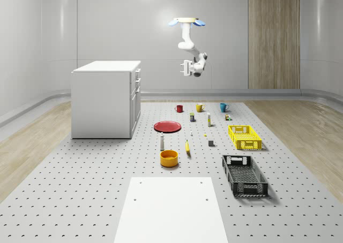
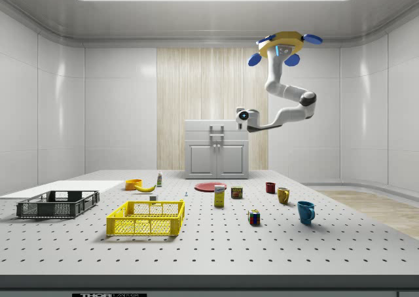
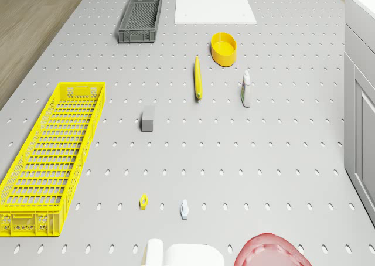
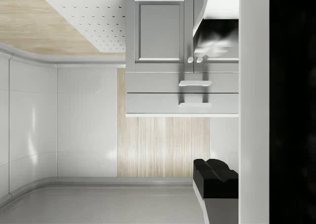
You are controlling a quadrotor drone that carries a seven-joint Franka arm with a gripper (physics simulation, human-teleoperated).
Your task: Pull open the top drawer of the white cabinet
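Observation:
The white cabinet (image 1: 102,99) stands on the perforated table at the whole-scene view's left, its drawers on the face turned toward the robot. The top drawer (image 4: 158,104) sits flush, with its bar handle (image 4: 194,104) ahead of the wrist camera. My drone (image 1: 187,22) hovers high above the table's far part, off to the cabinet's drawer side. The arm hangs below it. My gripper (image 1: 185,68) (image 2: 242,116) is about level with the cabinet top and well apart from it, pointing at the drawers. Its fingers (image 4: 215,177) stand open and hold nothing.
Below and near the robot lie a red plate (image 1: 167,126), three mugs (image 1: 199,107), a banana (image 3: 198,77), a small bottle (image 3: 246,88) and an orange bowl (image 1: 169,158). A yellow crate (image 1: 245,136) and a black crate (image 1: 244,174) sit at the whole-scene view's right. A white mat (image 1: 171,208) lies in front.

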